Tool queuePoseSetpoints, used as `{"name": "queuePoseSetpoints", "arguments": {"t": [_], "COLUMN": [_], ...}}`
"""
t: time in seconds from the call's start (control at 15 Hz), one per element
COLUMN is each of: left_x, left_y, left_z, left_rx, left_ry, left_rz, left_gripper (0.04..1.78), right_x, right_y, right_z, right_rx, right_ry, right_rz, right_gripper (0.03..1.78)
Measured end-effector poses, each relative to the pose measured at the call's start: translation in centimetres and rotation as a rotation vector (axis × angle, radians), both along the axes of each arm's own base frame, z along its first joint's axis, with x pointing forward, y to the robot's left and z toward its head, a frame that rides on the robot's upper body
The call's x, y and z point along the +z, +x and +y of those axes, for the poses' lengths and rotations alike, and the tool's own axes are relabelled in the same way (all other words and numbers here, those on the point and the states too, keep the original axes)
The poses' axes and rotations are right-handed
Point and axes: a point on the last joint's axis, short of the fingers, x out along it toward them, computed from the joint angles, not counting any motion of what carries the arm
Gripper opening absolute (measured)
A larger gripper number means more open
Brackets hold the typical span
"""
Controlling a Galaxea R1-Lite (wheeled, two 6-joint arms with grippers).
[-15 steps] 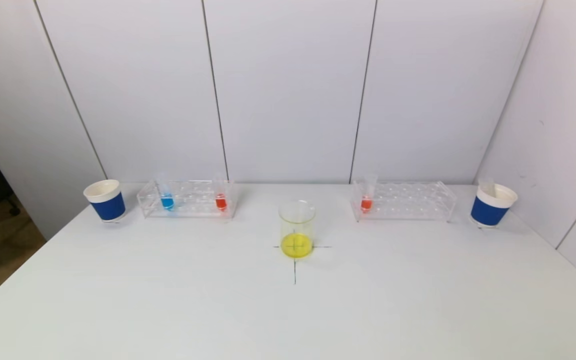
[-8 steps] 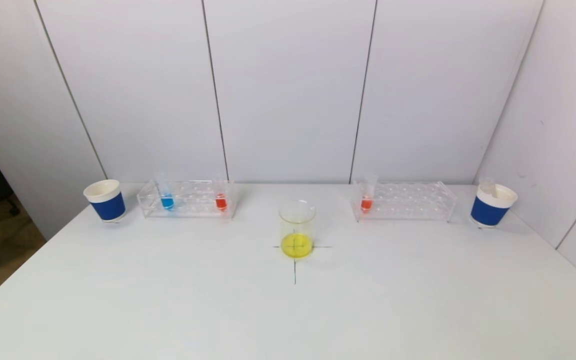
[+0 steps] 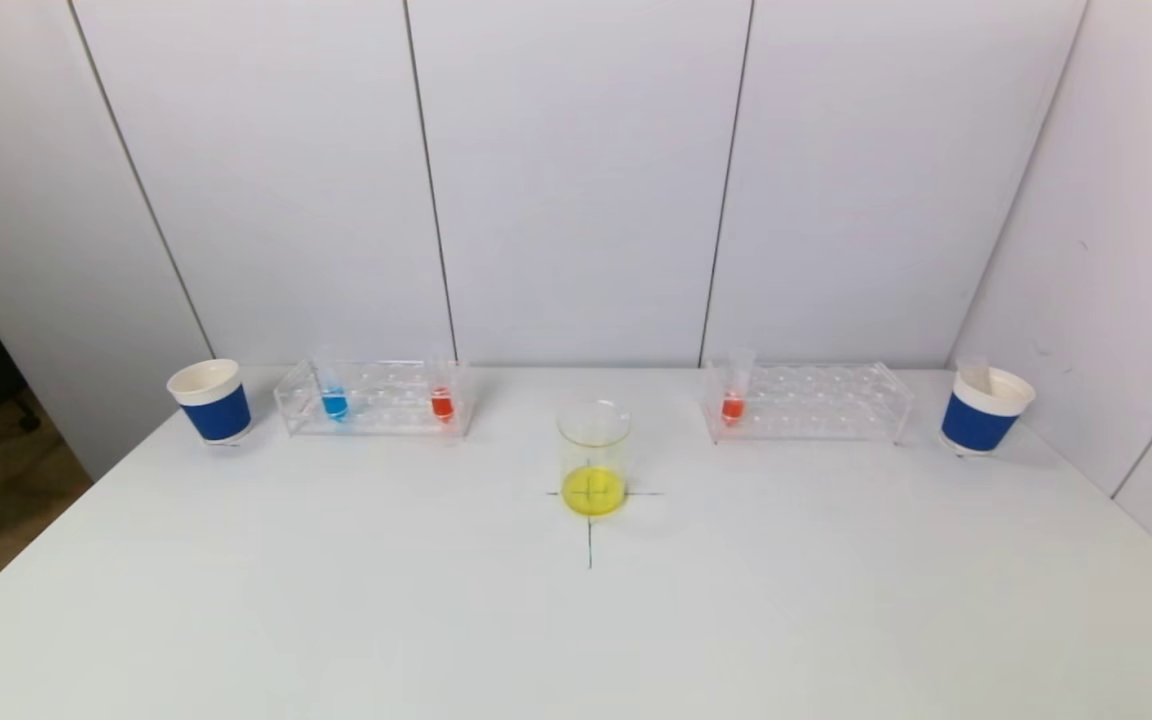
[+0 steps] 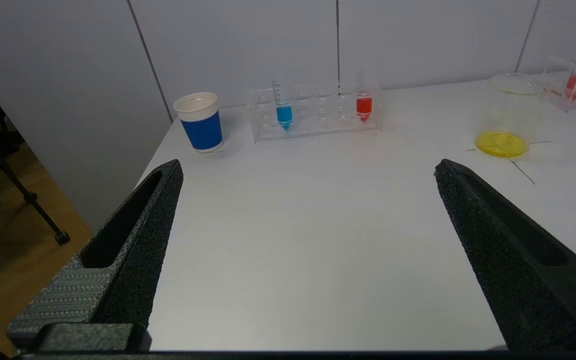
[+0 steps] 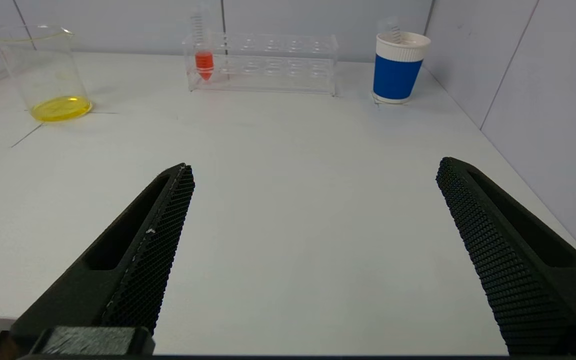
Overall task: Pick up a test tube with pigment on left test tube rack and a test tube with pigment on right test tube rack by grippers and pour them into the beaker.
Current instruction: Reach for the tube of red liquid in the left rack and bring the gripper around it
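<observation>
A glass beaker with yellow liquid at its bottom stands mid-table on a drawn cross. The clear left rack holds a blue-pigment tube and a red-pigment tube. The clear right rack holds one red-pigment tube at its inner end. Neither arm shows in the head view. My left gripper hangs open and empty over the near table, well short of the left rack. My right gripper is likewise open and empty, far from the right rack.
A blue-sleeved paper cup stands left of the left rack. Another cup right of the right rack holds an empty tube. White wall panels close the back and right side. The table's left edge drops to the floor.
</observation>
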Motion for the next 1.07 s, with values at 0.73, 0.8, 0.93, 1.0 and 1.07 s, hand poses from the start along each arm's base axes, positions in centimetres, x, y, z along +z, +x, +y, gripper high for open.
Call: {"name": "queuePoseSetpoints", "arguments": {"t": [0.73, 0.8, 0.93, 1.0, 1.07], "left_x": [9.4, 9.4, 9.3, 9.2, 9.1], "left_y": [14.9, 16.3, 18.8, 19.9, 21.0], "left_z": [-0.3, -0.4, -0.9, -1.3, -1.7], "left_rx": [0.007, 0.004, -0.004, -0.007, -0.008], "left_ry": [-0.002, -0.002, -0.004, -0.004, -0.005], "left_rz": [0.008, 0.009, 0.034, 0.043, 0.048], "left_gripper": [1.76, 1.76, 1.76, 1.76, 1.76], "right_x": [0.0, 0.0, 0.0, 0.0, 0.0], "right_y": [0.0, 0.0, 0.0, 0.0, 0.0], "right_z": [0.0, 0.0, 0.0, 0.0, 0.0], "right_rx": [0.000, 0.000, 0.000, 0.000, 0.000], "right_ry": [0.000, 0.000, 0.000, 0.000, 0.000], "right_rz": [0.000, 0.000, 0.000, 0.000, 0.000], "right_gripper": [1.76, 1.76, 1.76, 1.76, 1.76]}}
